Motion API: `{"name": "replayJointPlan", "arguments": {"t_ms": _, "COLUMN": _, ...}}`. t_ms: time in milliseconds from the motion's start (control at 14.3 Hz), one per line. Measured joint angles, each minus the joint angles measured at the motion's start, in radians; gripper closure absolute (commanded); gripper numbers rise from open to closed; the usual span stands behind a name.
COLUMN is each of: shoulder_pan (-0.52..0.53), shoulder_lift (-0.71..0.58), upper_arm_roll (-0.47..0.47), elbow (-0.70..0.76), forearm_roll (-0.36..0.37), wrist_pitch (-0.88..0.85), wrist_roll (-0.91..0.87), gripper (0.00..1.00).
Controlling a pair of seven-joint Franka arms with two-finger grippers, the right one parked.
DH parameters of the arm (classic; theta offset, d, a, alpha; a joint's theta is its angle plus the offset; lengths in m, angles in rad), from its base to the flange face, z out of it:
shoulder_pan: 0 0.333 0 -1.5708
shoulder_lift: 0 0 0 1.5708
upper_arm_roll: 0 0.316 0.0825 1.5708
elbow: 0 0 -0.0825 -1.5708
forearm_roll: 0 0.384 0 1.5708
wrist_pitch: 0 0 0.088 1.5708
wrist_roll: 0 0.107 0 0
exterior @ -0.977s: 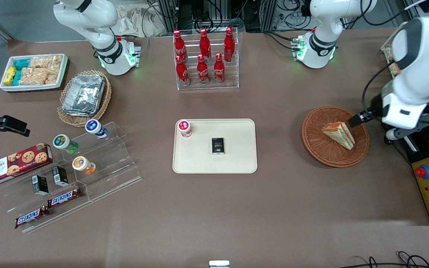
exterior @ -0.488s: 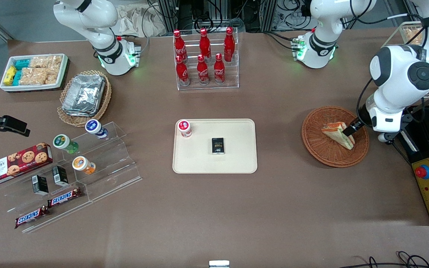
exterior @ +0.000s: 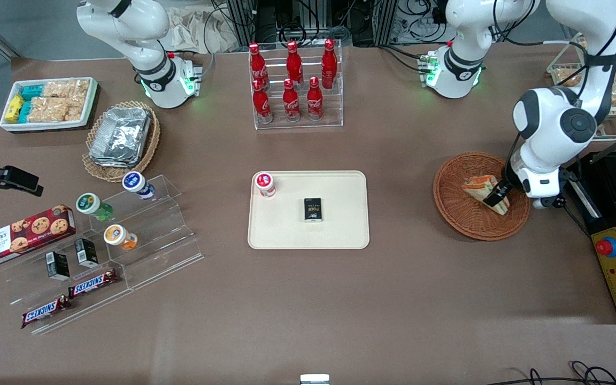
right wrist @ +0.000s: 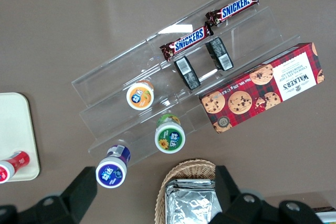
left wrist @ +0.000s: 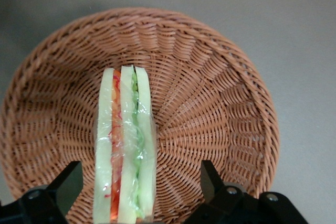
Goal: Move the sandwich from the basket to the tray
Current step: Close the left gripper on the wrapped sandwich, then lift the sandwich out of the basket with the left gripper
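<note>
gripper (left wrist: 139,190) spread wide either side of sandwich (left wrist: 125,145), fingers (left wrist: 65,184) not touching it, one sandwich lying in basket (exterior: 460,214), tray (exterior: 340,230) holding one small bottle (exterior: 264,184) and one black box (exterior: 313,209), six red bottles (exterior: 290,80) in rack

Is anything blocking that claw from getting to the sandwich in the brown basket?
Nothing visible. The gripper hangs open right over the sandwich in the basket, one finger on each side with a clear gap.
</note>
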Motion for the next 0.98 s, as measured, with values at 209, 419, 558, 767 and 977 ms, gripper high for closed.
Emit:
{"name": "replayJointPlan", "arguments": {"t_ms": 209, "shoulder_pan": 0.0, "shoulder_lift": 0.045, "upper_arm_roll": 0.0, "elbow": -0.003, "forearm_roll": -0.001, "wrist_pitch": 0.037, "wrist_roll": -0.008, "gripper": 0.75}}
{"name": "replayJointPlan", "arguments": {"t_ms": 419, "shoulder_pan": 0.0, "shoulder_lift": 0.073, "upper_arm_roll": 0.0, "elbow": -0.003, "forearm_roll": -0.001, "wrist_pitch": 0.058, "wrist_roll": -0.009, "gripper": 1.0}}
{"name": "replayJointPlan", "arguments": {"t_ms": 558, "shoulder_pan": 0.0, "shoulder_lift": 0.072, "upper_arm_roll": 0.0, "elbow": -0.002, "forearm_roll": -0.001, "wrist_pitch": 0.059, "wrist_roll": -0.017, "gripper": 1.0}}
{"name": "replayJointPlan", "arguments": {"t_ms": 767, "shoulder_pan": -0.002, "shoulder_lift": 0.058, "upper_arm_roll": -0.007, "elbow": 0.015, "forearm_roll": 0.002, "wrist_pitch": 0.05, "wrist_roll": -0.015, "gripper": 1.0}}
{"name": "replayJointPlan", "arguments": {"t_ms": 977, "shoulder_pan": -0.008, "shoulder_lift": 0.016, "upper_arm_roll": -0.014, "elbow": 0.108, "forearm_roll": 0.023, "wrist_pitch": -0.165, "wrist_roll": 0.121, "gripper": 1.0}}
